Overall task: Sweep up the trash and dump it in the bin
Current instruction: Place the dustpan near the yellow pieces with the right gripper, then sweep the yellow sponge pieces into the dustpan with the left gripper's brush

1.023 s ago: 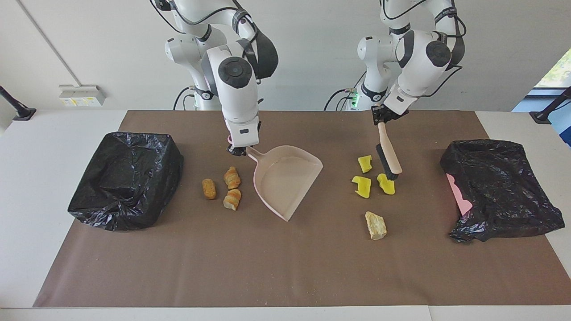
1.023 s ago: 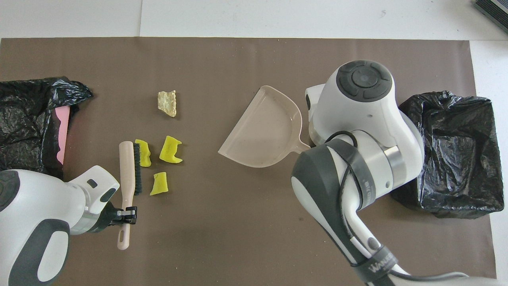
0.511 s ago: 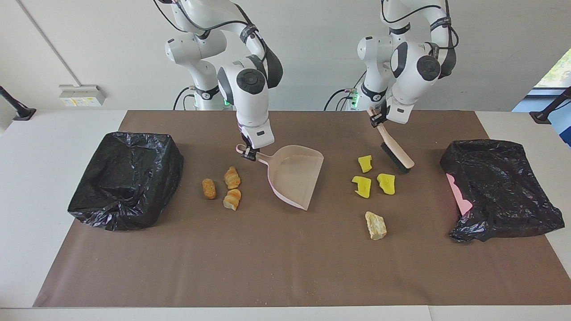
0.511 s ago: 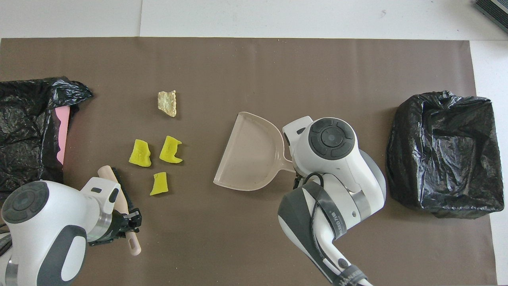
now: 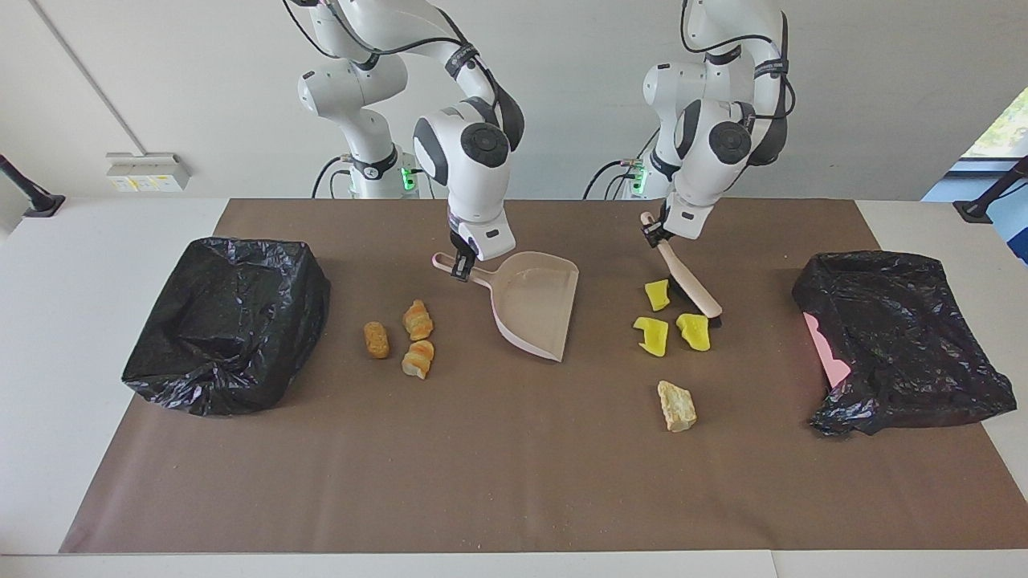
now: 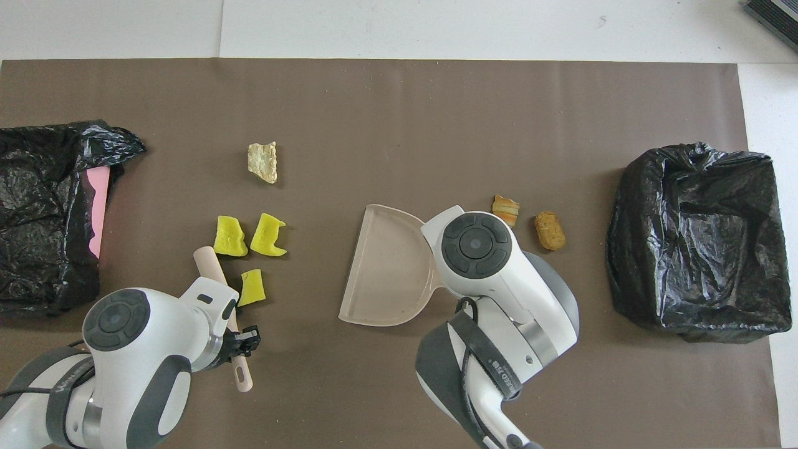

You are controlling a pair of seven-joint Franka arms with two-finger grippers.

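My right gripper is shut on the handle of the beige dustpan, whose open lip faces the yellow chunks. My left gripper is shut on the handle of the brush, bristle end down beside three yellow chunks. The pale beige lump lies farther from the robots. Two orange-striped pieces and the brown nugget lie between the dustpan and the bin. In the overhead view the dustpan, brush and left gripper show; the right gripper is hidden under its arm.
The bin lined with a black bag stands at the right arm's end of the brown mat. A second crumpled black bag with a pink edge showing lies at the left arm's end.
The right gripper carried the dustpan away from the orange pieces toward the yellow chunks and turned it. The left gripper pulled the brush back, then lowered it beside the chunks again.
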